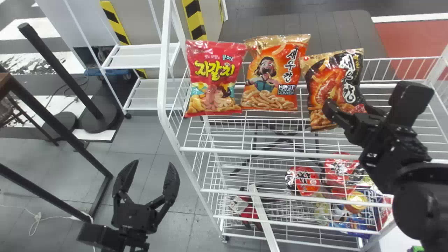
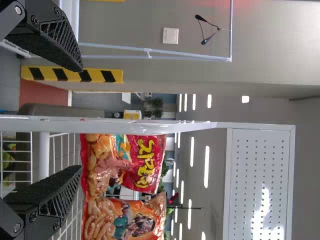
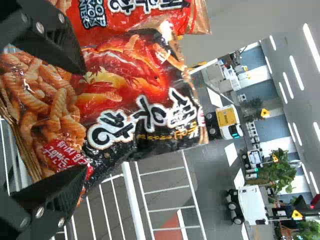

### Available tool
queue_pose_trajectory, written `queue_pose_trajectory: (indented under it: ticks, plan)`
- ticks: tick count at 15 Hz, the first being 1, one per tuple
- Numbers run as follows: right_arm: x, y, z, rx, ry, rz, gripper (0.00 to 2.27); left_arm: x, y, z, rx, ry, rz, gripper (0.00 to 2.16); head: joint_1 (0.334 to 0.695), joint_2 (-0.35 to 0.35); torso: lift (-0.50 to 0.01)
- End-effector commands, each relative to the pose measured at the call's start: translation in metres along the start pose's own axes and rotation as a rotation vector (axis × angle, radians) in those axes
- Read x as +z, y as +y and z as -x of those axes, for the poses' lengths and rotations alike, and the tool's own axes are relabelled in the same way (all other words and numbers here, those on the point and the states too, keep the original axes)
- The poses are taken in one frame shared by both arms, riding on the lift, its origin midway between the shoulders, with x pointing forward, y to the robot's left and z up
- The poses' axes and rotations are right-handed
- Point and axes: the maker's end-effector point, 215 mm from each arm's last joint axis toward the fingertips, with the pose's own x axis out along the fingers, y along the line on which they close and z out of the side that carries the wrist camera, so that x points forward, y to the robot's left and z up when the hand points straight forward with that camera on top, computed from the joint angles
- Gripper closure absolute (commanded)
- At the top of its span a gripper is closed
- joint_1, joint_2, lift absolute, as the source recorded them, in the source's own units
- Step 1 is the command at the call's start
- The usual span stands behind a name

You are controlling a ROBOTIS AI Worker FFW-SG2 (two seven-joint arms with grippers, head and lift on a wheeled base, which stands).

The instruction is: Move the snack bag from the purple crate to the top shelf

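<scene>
Right gripper (image 3: 85, 120), jaws gaping, gripping nothing, facing black snack bag (image 1: 336, 80); bag tilting beside orange bag (image 1: 269, 80) on top shelf (image 1: 245, 151), probably completing row. Left gripper (image 1: 153, 163) idling near left, jaws wide, empty.

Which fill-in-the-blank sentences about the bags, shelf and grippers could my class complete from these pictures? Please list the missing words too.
The top shelf holds a row of exactly ____ snack bags. The black bag is nearest the ____ gripper. In the head view, the red bag stands at the row's ____ end.
Missing words: three; right; left.
</scene>
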Motion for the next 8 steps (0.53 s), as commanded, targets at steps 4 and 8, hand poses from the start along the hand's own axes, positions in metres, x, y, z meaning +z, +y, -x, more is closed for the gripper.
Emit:
queue_pose_trajectory:
  ticks: [4, 8]
  plan:
    - [-0.011, -0.014, 0.01, -0.02, 0.035, 0.002, 0.11, 0.002, -0.005, 0.005, -0.006, -0.006, 0.003, 0.13, 0.695, 0.168, 0.0]
    - [-0.023, -0.015, 0.009, -0.022, 0.089, 0.013, 1.31, 0.006, -0.004, 0.009, -0.003, -0.018, 0.004, 0.13, 0.695, 0.166, 0.0]
